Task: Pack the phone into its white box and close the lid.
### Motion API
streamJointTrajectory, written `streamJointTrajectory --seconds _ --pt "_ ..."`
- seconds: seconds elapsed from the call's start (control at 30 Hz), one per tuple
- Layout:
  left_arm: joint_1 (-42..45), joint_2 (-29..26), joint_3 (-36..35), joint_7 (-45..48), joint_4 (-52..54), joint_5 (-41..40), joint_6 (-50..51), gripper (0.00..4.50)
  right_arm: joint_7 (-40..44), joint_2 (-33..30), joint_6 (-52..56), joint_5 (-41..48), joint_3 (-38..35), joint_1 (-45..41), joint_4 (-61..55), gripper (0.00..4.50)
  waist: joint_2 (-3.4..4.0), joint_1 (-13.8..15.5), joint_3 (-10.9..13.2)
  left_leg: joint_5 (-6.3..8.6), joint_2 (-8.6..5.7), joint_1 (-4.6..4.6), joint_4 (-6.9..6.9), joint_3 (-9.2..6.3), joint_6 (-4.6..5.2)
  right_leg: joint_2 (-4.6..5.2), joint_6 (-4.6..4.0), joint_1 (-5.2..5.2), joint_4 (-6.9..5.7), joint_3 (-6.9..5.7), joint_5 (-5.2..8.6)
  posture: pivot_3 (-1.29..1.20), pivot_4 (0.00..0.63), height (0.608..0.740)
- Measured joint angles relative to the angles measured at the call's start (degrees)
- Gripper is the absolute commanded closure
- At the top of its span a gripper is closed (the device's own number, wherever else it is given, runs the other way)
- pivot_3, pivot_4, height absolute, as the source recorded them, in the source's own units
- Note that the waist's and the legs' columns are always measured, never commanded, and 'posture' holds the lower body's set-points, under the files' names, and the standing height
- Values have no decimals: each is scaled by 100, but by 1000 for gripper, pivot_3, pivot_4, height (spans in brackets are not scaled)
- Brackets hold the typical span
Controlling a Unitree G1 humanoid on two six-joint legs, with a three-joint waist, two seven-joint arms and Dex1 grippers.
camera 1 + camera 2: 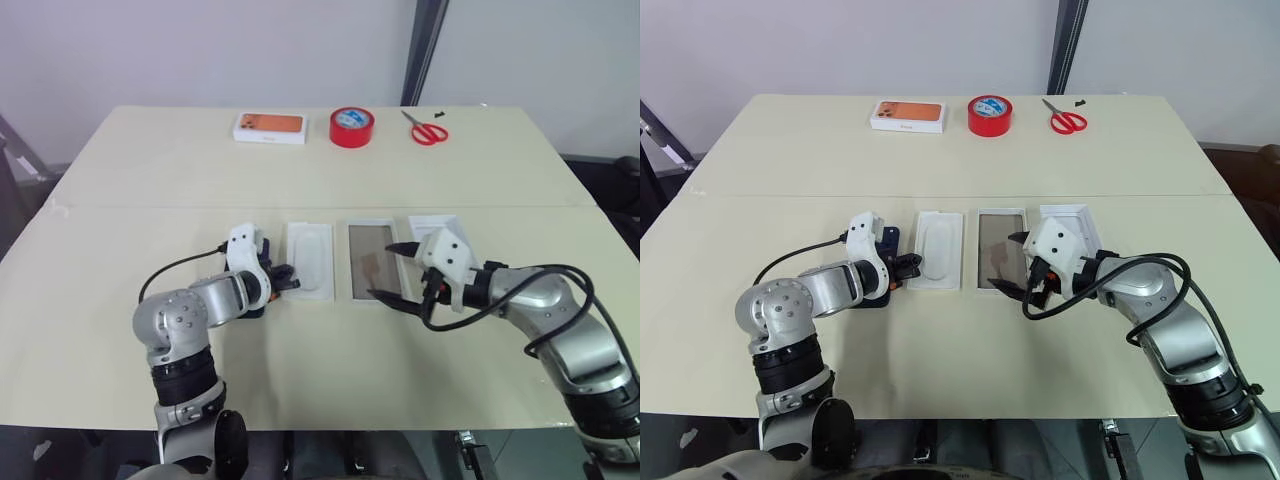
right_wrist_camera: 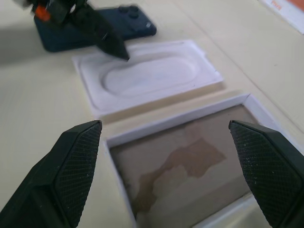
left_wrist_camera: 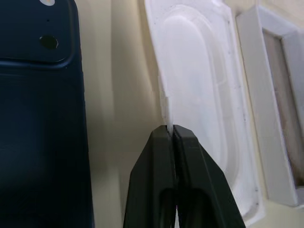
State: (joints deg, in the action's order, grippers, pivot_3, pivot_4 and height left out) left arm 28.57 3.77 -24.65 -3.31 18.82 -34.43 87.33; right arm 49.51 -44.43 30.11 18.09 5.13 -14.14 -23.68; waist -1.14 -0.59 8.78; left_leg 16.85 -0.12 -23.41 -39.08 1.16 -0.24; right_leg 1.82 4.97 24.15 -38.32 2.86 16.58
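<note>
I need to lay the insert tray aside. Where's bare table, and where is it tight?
Free: the wide band of table between the orange-printed box, red tape, scissors and the near row; also the near strip before both arms. Tight: phone, insert tray, white box and lid lie close side by side.

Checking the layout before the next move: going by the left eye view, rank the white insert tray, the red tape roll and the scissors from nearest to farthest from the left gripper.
1. White insert tray: its edge is pinched by the left gripper.
2. Red tape roll: far edge, middle.
3. Scissors: far edge, further right.
</note>
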Motion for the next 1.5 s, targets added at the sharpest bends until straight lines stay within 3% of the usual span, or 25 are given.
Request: streamJointTrajectory --seconds 0.2,0.23,0.33,0.53,0.87,1.13,1.27,1.37,1.5 --pt "331 43 -929 66 1 -66 10 4476 495 -356 -55 -159 401 55 -56 0 -2 -15 1 0 1 2 0 0 0 -4 0 0 -1 0 0 0 150 729" --pt "343 17 -1022 90 1 -80 11 4498 515 -347 -127 -261 538 0 37 252 -3 -16 1 0 1 2 0 0 0 -3 0 0 -1 0 0 0 150 729" --pt "402 -65 -1229 175 2 -135 18 4500 557 -284 -352 -640 903 -200 502 1302 -6 -5 3 -1 0 1 -2 0 -2 -2 0 0 0 0 0 0 150 729" --pt "492 -91 -1445 262 30 -251 123 4500 728 -65 -788 -1083 1275 -462 1103 4435 -6 -2 3 -6 0 0 -1 0 -12 -1 0 1 0 -1 0 0 150 729" --pt "975 -24 -2241 263 296 -442 460 4500 927 386 -660 -1190 1776 -654 368 4435 -6 -6 3 -9 1 0 -1 -4 -18 -2 1 3 -2 -2 0 0 150 729" --pt "1009 -187 -2207 226 288 -770 467 4500 659 982 -637 -1802 2270 -1156 754 4435 -7 -12 4 -23 0 0 1 -5 -44 0 1 6 -5 -3 -1 0 150 729" --pt "879 -176 -2139 143 288 -893 467 4500 691 1167 -573 -1773 2267 -1189 816 2603 -8 -10 3 -23 0 0 1 -5 -44 1 1 6 -4 -3 0 0 150 729" --pt "768 -156 -2109 59 332 -1011 467 4500 692 1184 -537 -1596 2056 -1184 784 973 -8 -11 3 -22 0 -1 1 -5 -42 1 1 6 -4 -3 -1 0 150 729" --pt "502 -190 -1773 -62 397 -1257 467 4500 848 889 -216 -1013 1302 -1130 469 973 -8 1 3 -9 -2 -1 2 -5 -19 5 1 6 -4 -3 -1 0 150 729"
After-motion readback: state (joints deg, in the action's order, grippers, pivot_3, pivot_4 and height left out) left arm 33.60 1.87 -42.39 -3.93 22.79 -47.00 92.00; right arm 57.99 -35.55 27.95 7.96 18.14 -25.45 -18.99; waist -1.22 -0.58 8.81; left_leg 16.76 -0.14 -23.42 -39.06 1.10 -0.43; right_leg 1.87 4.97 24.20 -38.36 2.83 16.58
